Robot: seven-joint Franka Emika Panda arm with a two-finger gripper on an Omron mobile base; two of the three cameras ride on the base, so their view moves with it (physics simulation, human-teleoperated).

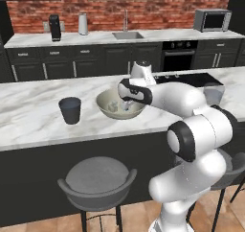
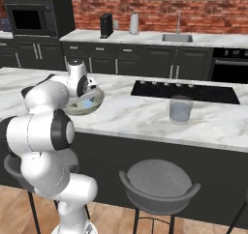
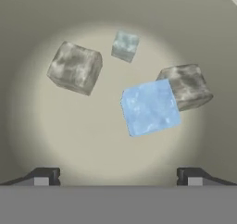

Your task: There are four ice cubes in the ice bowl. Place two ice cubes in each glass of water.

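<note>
My gripper (image 3: 118, 177) hangs open just above the inside of the ice bowl (image 3: 41, 19), its fingertips (image 3: 44, 176) spread wide with nothing between them. On the bowl's floor lie the ice cubes: a grey one (image 3: 75, 68), a small pale one (image 3: 125, 46), a bluish one (image 3: 150, 107) and another grey one (image 3: 187, 86) touching it. From the base, the gripper (image 1: 125, 104) dips into the beige bowl (image 1: 103, 101) on the marble island. The dark grey glass (image 1: 70, 110) stands left of the bowl; the clear glass (image 2: 180, 109) stands well to its right.
A black cooktop (image 2: 186, 90) is set into the island behind the clear glass. Two grey stools (image 1: 97, 180) (image 2: 160, 182) stand at the island's front edge. The back counter holds a sink (image 1: 127, 35), a microwave (image 1: 212, 19) and a dark coffee machine (image 1: 55, 27).
</note>
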